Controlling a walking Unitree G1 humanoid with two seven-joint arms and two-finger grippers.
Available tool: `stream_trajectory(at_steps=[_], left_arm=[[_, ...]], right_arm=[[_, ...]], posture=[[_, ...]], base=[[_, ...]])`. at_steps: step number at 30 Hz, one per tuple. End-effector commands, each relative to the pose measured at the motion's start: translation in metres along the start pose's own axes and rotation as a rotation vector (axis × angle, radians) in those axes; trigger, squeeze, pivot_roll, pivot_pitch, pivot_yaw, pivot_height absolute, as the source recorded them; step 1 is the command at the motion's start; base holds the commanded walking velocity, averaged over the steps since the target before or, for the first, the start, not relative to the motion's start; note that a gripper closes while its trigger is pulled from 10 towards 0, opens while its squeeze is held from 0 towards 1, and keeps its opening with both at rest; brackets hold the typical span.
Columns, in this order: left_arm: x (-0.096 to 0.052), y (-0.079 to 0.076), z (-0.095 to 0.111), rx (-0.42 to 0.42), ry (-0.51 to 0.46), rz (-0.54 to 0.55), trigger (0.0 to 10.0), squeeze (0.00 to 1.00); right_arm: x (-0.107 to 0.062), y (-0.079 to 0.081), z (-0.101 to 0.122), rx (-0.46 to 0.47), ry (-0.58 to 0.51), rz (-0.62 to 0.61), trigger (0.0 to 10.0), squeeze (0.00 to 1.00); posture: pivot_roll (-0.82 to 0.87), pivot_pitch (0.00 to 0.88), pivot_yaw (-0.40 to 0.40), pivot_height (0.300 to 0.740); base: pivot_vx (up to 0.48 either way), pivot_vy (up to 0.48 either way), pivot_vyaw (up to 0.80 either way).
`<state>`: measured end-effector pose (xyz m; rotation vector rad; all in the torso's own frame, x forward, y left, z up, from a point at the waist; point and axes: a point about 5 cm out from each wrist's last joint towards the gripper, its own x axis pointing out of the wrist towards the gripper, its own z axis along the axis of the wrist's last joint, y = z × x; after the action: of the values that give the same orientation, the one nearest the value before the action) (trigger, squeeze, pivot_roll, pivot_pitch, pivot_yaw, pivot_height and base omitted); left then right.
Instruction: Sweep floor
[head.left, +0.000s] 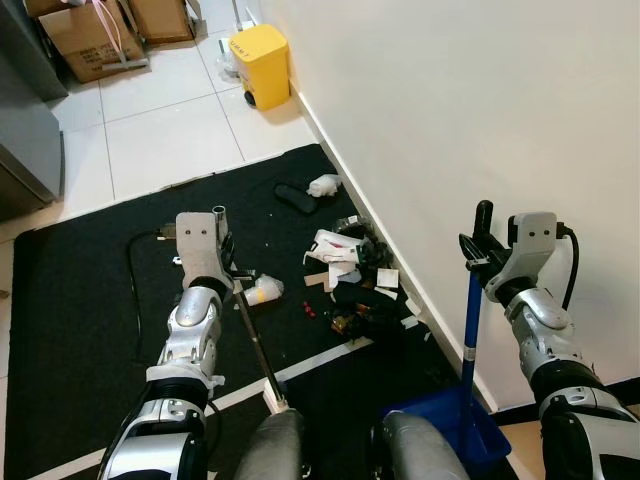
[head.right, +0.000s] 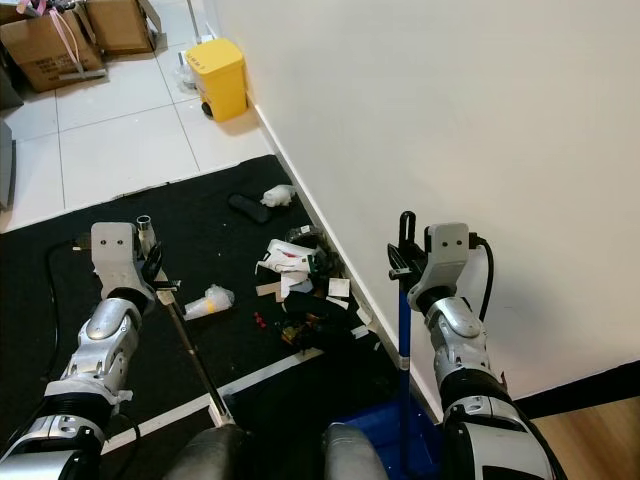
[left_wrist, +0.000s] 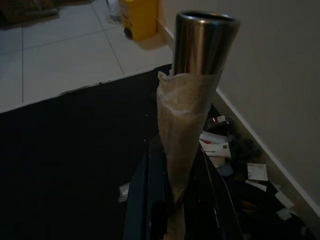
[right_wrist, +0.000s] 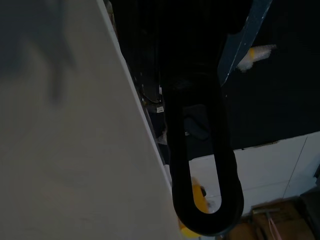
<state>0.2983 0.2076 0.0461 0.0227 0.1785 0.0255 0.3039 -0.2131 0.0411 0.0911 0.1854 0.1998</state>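
- Floor litter: scattered heap of white paper scraps, dark wrappers and small red bits (head.left: 352, 280), lying on a black floor mat (head.left: 80, 330) just beside the white wall (head.left: 470, 110) and its skirting.
- Broom: thin dark pole with a silver metal tube end wrapped in tan tape (left_wrist: 192, 105), slanting from the left gripper down to a point near the robot's legs; its head is hidden there.
- Left gripper (head.left: 222, 250): black fingers (left_wrist: 150, 200) closed around the taped part of the pole, metal end sticking out past them.
- Dustpan: blue plastic pan (head.left: 455, 425) standing on the mat near the wall, with an upright blue handle (head.left: 470, 320) ending in a black loop grip (right_wrist: 202, 165).
- Right gripper (head.left: 480, 245): holds the top of the upright handle, fingers clamped on it just below the loop.
- Crumpled white cup with a yellow-orange band (head.left: 264, 290): on the mat, just beside the pole, apart from the heap.
- Black oblong object (head.left: 296, 198) and a white crumpled piece (head.left: 323, 185): farther along the mat, near the wall.
- White tape line (head.left: 320, 358): crossing the mat in front of the legs.
- Yellow plastic bin (head.left: 262, 62): on white floor tiles against the wall, well beyond the mat.
- Brown cardboard boxes (head.left: 90, 35): on the tiles, far corner.
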Motion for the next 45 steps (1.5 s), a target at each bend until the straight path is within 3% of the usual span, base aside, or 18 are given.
stream_trajectory(at_steps=[1, 9, 19, 29, 34, 38, 43, 44, 45], left_arm=[[-0.007, 0.003, -0.012, 0.018, 0.052, -0.014, 10.0, 0.00], [-0.010, 0.004, -0.013, 0.015, 0.060, -0.008, 10.0, 0.00], [-0.010, 0.003, -0.011, 0.018, 0.044, -0.014, 10.0, 0.00], [-0.011, 0.003, -0.011, 0.030, 0.051, -0.025, 10.0, 0.00], [-0.011, 0.002, -0.009, 0.055, 0.048, -0.031, 10.0, 0.00], [-0.010, 0.005, -0.009, 0.003, 0.041, 0.001, 10.0, 0.00], [-0.011, 0.006, -0.004, 0.065, 0.003, 0.002, 10.0, 0.00], [-0.011, 0.006, -0.002, 0.101, -0.012, -0.017, 10.0, 0.00], [-0.012, 0.005, -0.002, 0.109, -0.014, -0.022, 10.0, 0.00]], right_arm=[[-0.004, 0.011, -0.020, 0.136, 0.045, -0.015, 10.0, 0.00], [-0.005, 0.013, -0.022, 0.142, 0.047, -0.015, 10.0, 0.00], [-0.005, 0.014, -0.023, 0.146, 0.047, -0.015, 10.0, 0.00], [-0.007, 0.012, -0.024, 0.147, 0.051, -0.022, 10.0, 0.00], [-0.007, 0.011, -0.024, 0.146, 0.050, -0.025, 10.0, 0.00], [-0.007, 0.011, -0.023, 0.142, 0.044, -0.026, 10.0, 0.00], [-0.005, 0.018, -0.020, 0.133, 0.025, 0.028, 10.0, 0.00], [0.000, 0.032, -0.017, 0.179, 0.013, 0.117, 10.0, 0.00], [0.001, 0.035, -0.016, 0.192, 0.010, 0.138, 10.0, 0.00]], posture=[[0.04, 0.085, 0.021, 0.740], [0.05, 0.087, 0.025, 0.740], [0.05, 0.089, 0.027, 0.740], [0.05, 0.090, 0.030, 0.740], [0.05, 0.091, 0.031, 0.740], [0.05, 0.093, 0.032, 0.740], [0.05, 0.094, 0.029, 0.740], [0.05, 0.094, 0.027, 0.740], [0.05, 0.094, 0.027, 0.740]], base=[[0.000, 0.000, 0.00], [0.000, 0.000, 0.00], [0.000, 0.399, 0.00], [0.000, 0.000, 0.00], [0.000, -0.480, 0.00], [0.000, -0.120, 0.00], [0.000, 0.000, 0.00], [0.000, 0.000, 0.00], [0.000, 0.000, 0.00]])
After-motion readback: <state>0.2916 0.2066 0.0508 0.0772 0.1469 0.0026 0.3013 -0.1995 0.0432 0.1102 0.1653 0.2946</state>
